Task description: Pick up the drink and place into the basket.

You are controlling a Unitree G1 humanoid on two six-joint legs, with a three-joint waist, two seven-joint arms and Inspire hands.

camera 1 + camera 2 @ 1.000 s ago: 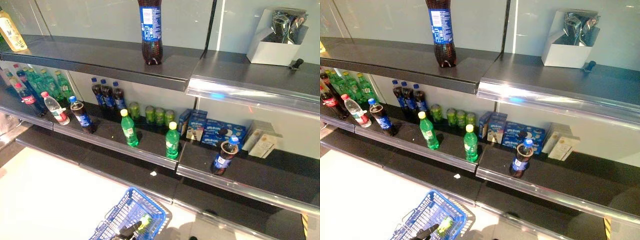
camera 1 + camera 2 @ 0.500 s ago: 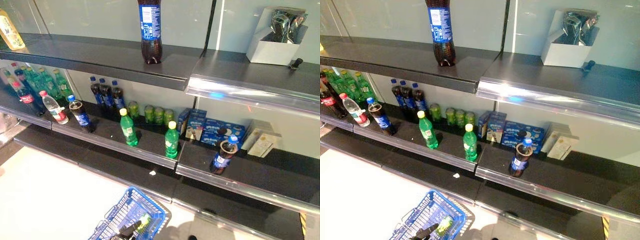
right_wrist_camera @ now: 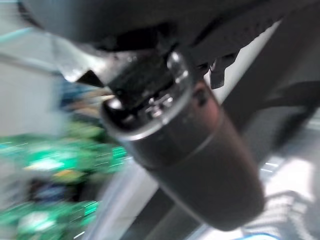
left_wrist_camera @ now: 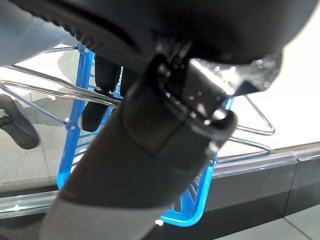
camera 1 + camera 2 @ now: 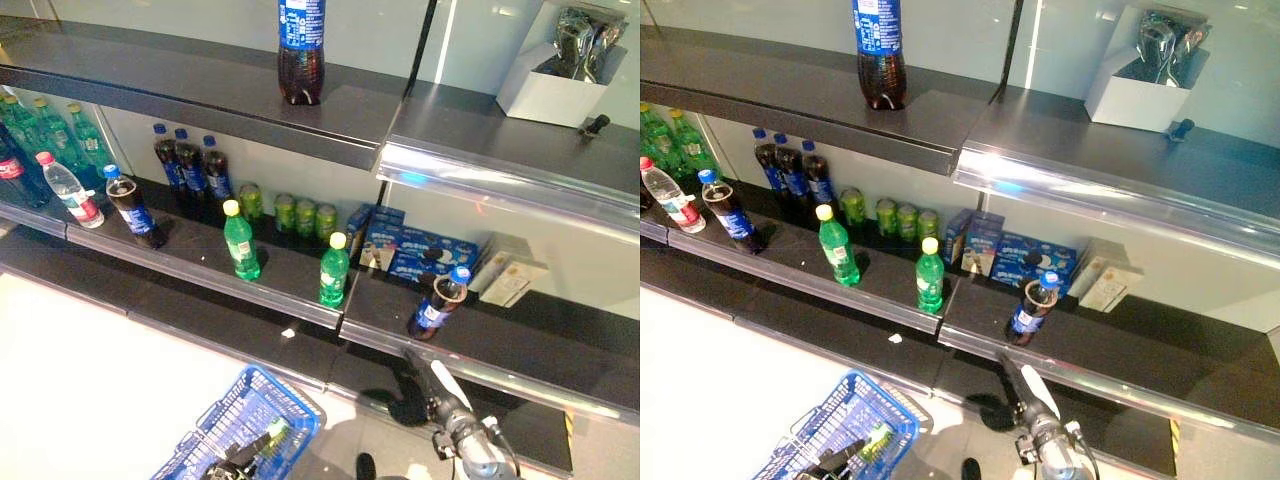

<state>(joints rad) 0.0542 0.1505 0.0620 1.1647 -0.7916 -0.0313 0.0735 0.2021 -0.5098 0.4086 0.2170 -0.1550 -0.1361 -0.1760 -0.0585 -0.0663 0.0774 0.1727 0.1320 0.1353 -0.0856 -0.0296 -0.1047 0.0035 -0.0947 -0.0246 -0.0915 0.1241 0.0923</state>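
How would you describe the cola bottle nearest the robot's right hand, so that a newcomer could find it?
Start at the middle shelf, right of the two green bottles. The cola bottle stands alone at the shelf's front edge, before the blue boxes. It is dark with a blue cap, just beyond the right hand.

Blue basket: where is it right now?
In the left eye view the blue basket sits low on the robot's left, over the floor before the bottom shelf, its wire handle in the left hand.

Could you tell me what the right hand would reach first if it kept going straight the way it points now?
Probably the cola bottle with the blue cap at the shelf's front edge. The right hand points forward and down toward it, though depth is unclear and it may meet that edge first.
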